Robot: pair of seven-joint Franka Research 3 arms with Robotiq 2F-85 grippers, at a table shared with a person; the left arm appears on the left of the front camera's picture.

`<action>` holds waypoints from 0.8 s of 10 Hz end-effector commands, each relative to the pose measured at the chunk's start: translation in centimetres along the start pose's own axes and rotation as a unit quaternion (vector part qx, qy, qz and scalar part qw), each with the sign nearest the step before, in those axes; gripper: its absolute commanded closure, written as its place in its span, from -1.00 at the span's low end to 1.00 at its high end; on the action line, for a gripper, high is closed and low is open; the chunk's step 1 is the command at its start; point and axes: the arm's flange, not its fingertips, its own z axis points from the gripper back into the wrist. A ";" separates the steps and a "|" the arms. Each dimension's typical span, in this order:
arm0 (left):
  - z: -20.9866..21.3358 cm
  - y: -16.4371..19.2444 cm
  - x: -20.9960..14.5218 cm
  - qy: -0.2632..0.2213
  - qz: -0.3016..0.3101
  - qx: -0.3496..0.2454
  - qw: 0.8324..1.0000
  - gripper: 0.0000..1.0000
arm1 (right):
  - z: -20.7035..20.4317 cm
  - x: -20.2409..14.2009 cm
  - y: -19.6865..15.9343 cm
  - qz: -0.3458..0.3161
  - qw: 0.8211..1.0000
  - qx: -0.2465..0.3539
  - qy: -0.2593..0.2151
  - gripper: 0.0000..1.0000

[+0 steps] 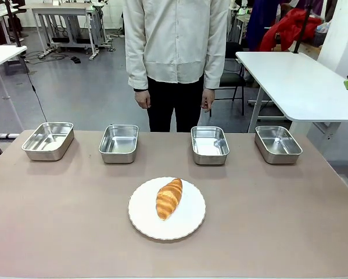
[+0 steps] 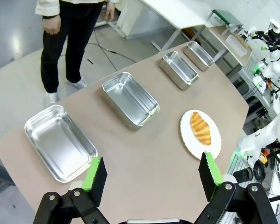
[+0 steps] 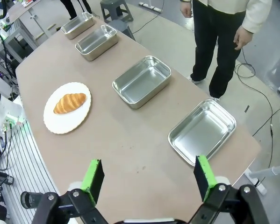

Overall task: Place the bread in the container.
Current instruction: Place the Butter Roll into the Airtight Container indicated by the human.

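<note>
The bread [image 1: 169, 199], a golden-brown ridged roll, lies on a round white plate [image 1: 139, 218] at the table's near middle. Beyond it, four identical shallow steel pans stand empty in a row: far left [image 1: 48, 140], left of middle [image 1: 119, 142], right of middle [image 1: 210, 144] and far right [image 1: 277, 143]. Nothing marks which one is the container. My left gripper [image 2: 152, 173] hangs open high over the table's left end, well away from the bread [image 2: 200, 128]. My right gripper [image 3: 149, 177] is open above the right end, far from the bread [image 3: 69, 103].
A person stands at the far edge behind the middle pans, with both hands [image 1: 142, 99] hanging at the sides. A white table [image 1: 296, 81] stands off to the back right. Bare brown tabletop [image 1: 57, 209] lies on either side of the plate.
</note>
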 end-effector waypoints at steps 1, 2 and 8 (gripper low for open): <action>0.1 -0.2 0.0 0.000 -0.001 -0.004 1.000 -1.00 | 0.0 0.1 0.0 0.005 1.000 0.005 -0.009 -1.00; 0.1 -0.2 0.0 0.000 -0.001 -0.004 1.000 -1.00 | 0.0 0.1 0.0 0.005 1.000 0.005 -0.009 -1.00; 0.1 -0.2 0.0 0.000 -0.001 -0.004 1.000 -1.00 | 0.0 0.1 0.0 0.005 1.000 0.005 -0.009 -1.00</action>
